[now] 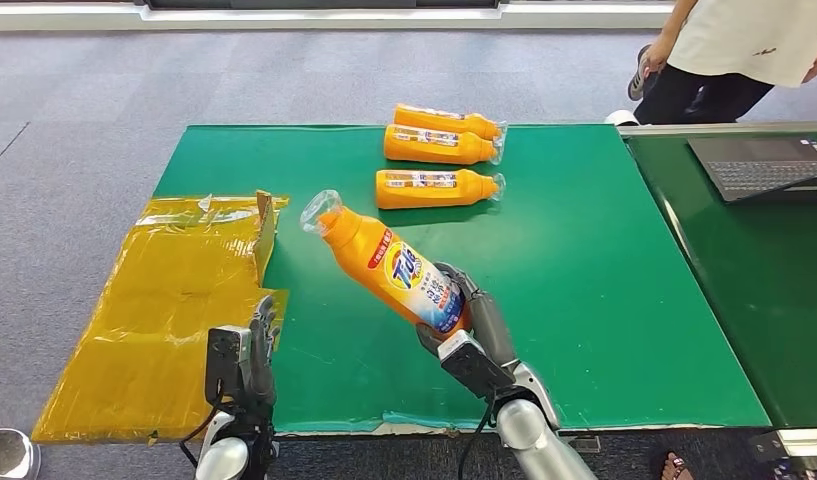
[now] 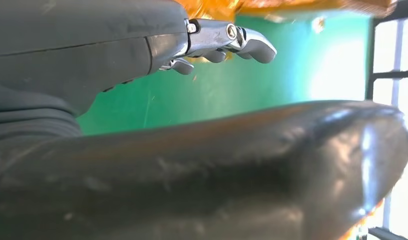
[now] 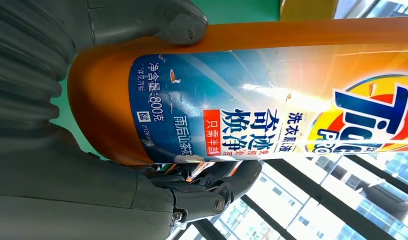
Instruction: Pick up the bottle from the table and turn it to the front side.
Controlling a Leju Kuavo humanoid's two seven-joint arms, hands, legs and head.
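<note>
A: Scene check, big to small?

B: Green table (image 1: pixel 604 300) under both hands. Yellow plastic sheet (image 1: pixel 164 300) lies under and ahead of the left hand (image 1: pixel 246 352). Three orange spare bottles (image 1: pixel 439 187) lie flat in a row, well ahead of the right hand (image 1: pixel 474 320), caps pointing to its outer side. A laptop (image 1: pixel 764 165) sits far off to the right, a person (image 1: pixel 734 45) beyond it.

A: The bottle?

B: Bottle (image 1: pixel 389 268) is off the table, in the right hand. The hand grips the base end, thumb on one side and fingers on the other, per the right wrist view (image 3: pixel 271 95).

A: Axis?

B: Long axis runs from the hand up, forward and toward the left hand's side. The clear cap is the far end, tilted, not upright. The printed brand label faces up toward the head camera.

A: Left hand?

B: Holds nothing, fingers extended and apart (image 2: pixel 251 42), hovering at the table's near edge, well apart from the bottle.

A: Which arm finishes?

B: The right; it already has it. My read: the front label looks presented, so what's left is a small wrist roll at most, then setting it down. Risk is the base-only grip, since the long cap end gives leverage to slip.
</note>
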